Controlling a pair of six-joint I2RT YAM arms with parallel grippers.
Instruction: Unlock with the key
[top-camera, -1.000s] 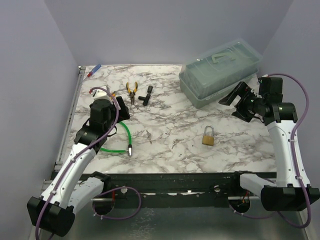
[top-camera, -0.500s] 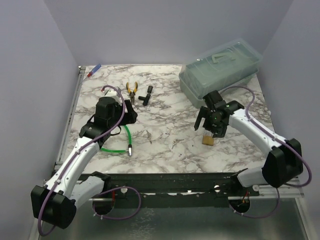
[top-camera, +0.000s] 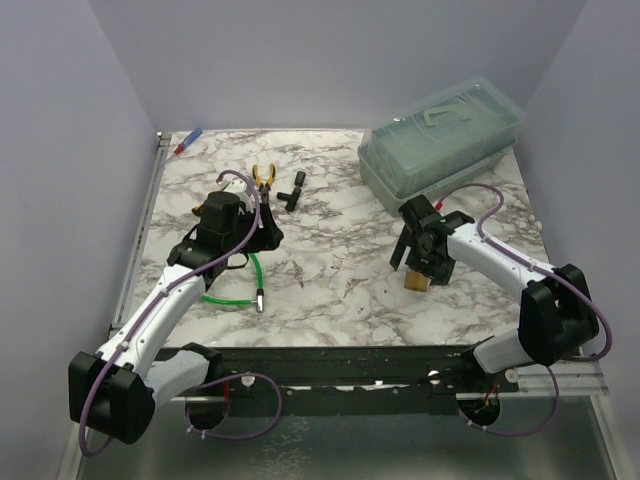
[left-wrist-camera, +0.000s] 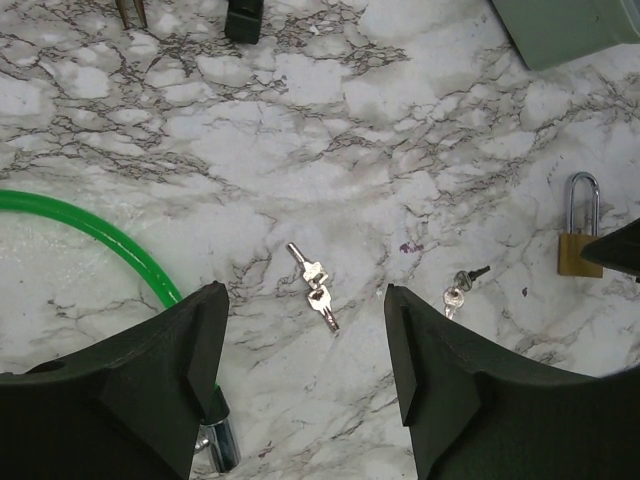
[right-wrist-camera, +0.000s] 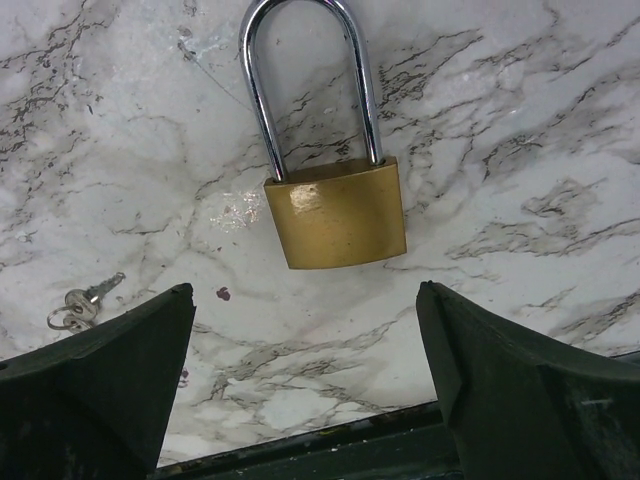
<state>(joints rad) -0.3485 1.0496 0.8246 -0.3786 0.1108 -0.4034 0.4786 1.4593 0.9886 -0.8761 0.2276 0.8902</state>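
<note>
Left gripper (top-camera: 266, 234), jaws apart and empty, hangs over the marble table (left-wrist-camera: 560, 120). In its wrist view I see the key (left-wrist-camera: 315, 290), a loose silver pair, lying flat between the fingers, near the green cord (left-wrist-camera: 100, 240). A second small key (left-wrist-camera: 455, 295) lies near the brass padlock (right-wrist-camera: 335, 212), which my right gripper (right-wrist-camera: 305, 300) straddles, jaws wide, gripping nothing.

Reaching forward with the left arm (top-camera: 165, 300), bent at the elbow, jaws partly apart and empty. Leaning in low with the right arm (top-camera: 495, 257), wrist tipped down, jaws spread wide, gripping nothing.
</note>
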